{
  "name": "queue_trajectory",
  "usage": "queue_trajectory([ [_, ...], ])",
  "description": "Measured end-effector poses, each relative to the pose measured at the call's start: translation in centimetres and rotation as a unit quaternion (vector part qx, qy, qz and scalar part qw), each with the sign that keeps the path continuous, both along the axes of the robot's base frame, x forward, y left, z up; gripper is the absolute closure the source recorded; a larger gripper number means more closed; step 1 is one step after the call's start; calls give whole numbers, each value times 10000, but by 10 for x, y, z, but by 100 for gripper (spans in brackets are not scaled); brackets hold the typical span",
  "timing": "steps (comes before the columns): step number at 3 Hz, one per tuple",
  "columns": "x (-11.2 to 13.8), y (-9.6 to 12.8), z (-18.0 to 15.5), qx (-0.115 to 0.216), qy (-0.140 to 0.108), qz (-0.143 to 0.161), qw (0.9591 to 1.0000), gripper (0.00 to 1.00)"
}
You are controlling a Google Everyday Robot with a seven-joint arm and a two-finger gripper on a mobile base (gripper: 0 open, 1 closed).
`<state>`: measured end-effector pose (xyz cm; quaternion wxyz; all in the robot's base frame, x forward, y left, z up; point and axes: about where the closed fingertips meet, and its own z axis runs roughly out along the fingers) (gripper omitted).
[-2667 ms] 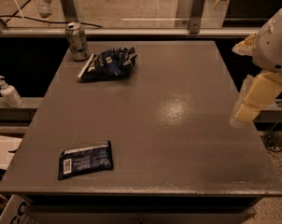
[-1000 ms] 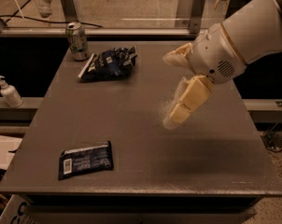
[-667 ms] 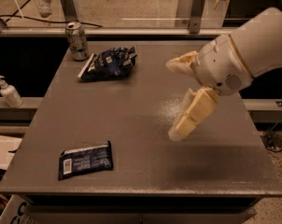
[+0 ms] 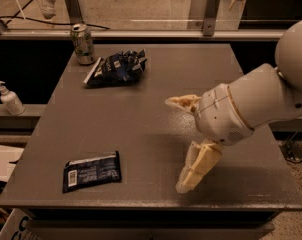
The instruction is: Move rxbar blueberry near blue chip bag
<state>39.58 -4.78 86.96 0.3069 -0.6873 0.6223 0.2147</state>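
The rxbar blueberry (image 4: pixel 91 171), a small flat navy wrapper with a white barcode patch, lies near the table's front left corner. The blue chip bag (image 4: pixel 116 68), puffy and dark blue with a white sealed edge, lies at the back left of the grey table (image 4: pixel 151 114). My gripper (image 4: pixel 177 144) hangs over the front right part of the table, well to the right of the rxbar. Its two pale fingers are spread wide apart and hold nothing. One finger (image 4: pixel 197 166) points down toward the front edge, the other (image 4: pixel 181 102) points left.
A green-silver drink can (image 4: pixel 83 44) stands at the table's back left corner, just behind the chip bag. A white pump bottle (image 4: pixel 10 99) stands on a ledge left of the table. A glass-and-metal railing runs behind the table.
My arm swung in from the right edge of the view over the table, then moved lower and toward the front. The rxbar, chip bag and can have not moved.
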Motion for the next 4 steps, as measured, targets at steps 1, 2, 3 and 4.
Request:
queue_trajectory([
  [1, 0, 16, -27, -156, -51, 67, 9998, 0],
  [2, 8, 36, -47, -325, 8, 4, 9995, 0],
  [3, 17, 57, -60, -372, 160, -127, 9991, 0],
  [4, 25, 84, -60, -200, 433, -304, 9984, 0],
])
